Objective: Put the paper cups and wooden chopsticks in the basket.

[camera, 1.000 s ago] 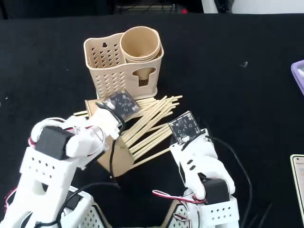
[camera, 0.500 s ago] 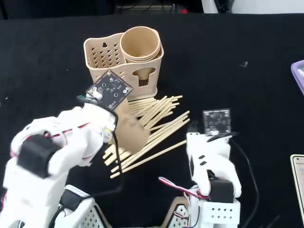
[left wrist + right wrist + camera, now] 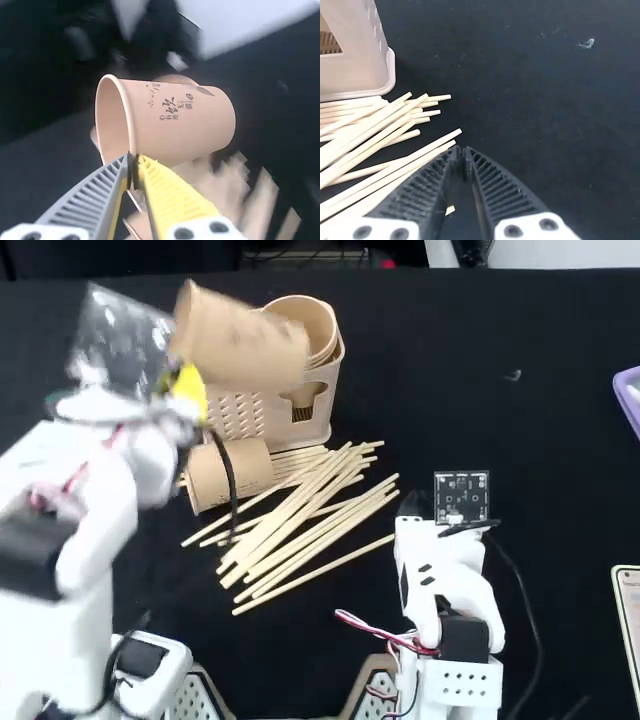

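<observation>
Left gripper [image 3: 132, 167] is clamped on the cup [image 3: 170, 125] by its rim only, holding it sideways over the basket [image 3: 318, 405] near the tabletop's far edge. That thin pinch could slip, and the cup would drop outside the basket. Second cup [image 3: 228, 472] and chopsticks [image 3: 300, 515] lie mid-tabletop. Right gripper [image 3: 462, 160] has jaws together, empty.

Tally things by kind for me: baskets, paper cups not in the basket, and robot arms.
Baskets: 1
Paper cups outside it: 2, held cup, lying cup
Robot arms: 2, left arm, right arm
Total: 5
</observation>
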Available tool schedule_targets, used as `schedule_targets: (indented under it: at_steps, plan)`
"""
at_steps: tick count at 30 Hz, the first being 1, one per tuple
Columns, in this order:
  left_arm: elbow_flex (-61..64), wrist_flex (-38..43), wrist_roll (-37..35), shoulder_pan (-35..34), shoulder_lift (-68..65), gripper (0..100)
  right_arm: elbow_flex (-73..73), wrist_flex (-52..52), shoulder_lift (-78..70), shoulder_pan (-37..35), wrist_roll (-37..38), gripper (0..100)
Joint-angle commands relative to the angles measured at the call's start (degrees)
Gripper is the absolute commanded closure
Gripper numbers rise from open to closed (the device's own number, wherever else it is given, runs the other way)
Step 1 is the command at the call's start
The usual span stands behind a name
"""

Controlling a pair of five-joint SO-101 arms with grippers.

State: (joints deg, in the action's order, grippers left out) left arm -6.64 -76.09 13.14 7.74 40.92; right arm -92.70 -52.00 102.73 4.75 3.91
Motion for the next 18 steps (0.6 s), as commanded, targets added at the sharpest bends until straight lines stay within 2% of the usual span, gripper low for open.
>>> schedule_targets:
  at_steps: [1,5,8,12,18]
  plan:
    - [0.40,11.69,-0.97,-2.33,-4.40,97,0.31,1.41,0.92,0.62,-0.53,98.4]
    - [0.40,18.81,-0.70,-1.89,-8.70,97,0.31,1.41,0.92,0.62,-0.53,98.4]
    - [0.40,22.51,4.40,-1.80,-11.60,97,0.22,1.58,0.92,0.62,-0.53,98.4]
    - [0.40,22.86,13.80,-1.80,-14.51,97,0.22,1.58,0.92,0.62,-0.53,98.4]
    - [0.40,22.86,20.57,3.47,-15.74,97,0.22,1.67,0.92,0.53,-0.53,98.4]
